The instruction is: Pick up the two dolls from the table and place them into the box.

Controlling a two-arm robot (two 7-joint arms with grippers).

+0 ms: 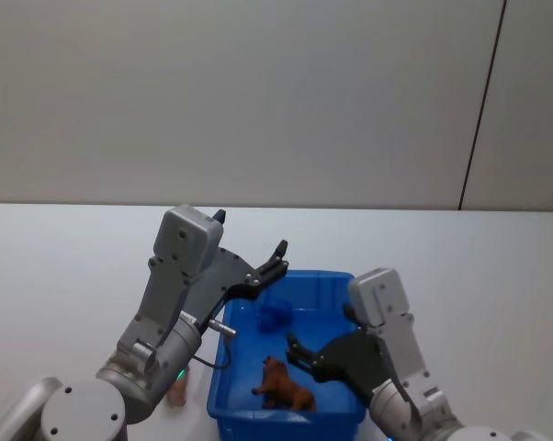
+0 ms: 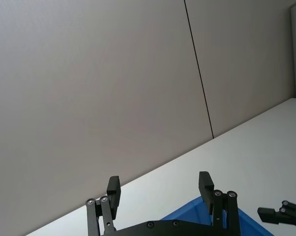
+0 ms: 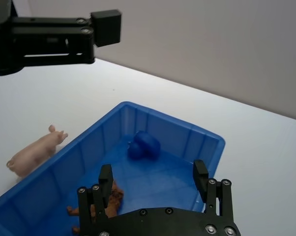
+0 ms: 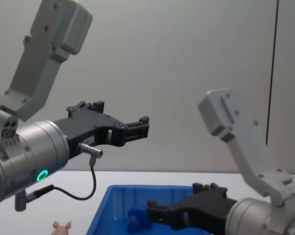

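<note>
Pink doll: we see the pink doll [image 3: 34, 153] lying on the table [image 3: 49, 93], just outside the box [image 3: 207, 133], by the wall on the robot's left.
Blue doll: the blue doll [image 3: 144, 145] is already inside the box, on its floor near the far end, apart from a brown figure [image 1: 286, 386] at the near end.
Long axis: we judge that the pink doll lies roughly along that box wall with its head toward the far end. The left arm covers much of it from the head, so we are not sure of the exact angle.
Nearer arm: the left one, in our view, since the doll is on its side of the box.
Left gripper: the left gripper [image 2: 159, 189] is raised above the box's far left corner with its jaws spread and nothing between them. It points out toward the back wall [image 2: 113, 88].
Direction from jaws: we place the pink doll below the left gripper and back toward the robot, so we judge that the wrist must tip down and retreat.
Right gripper: the right gripper [image 3: 153, 179] is low over the box interior, with jaws apart and empty.
</note>
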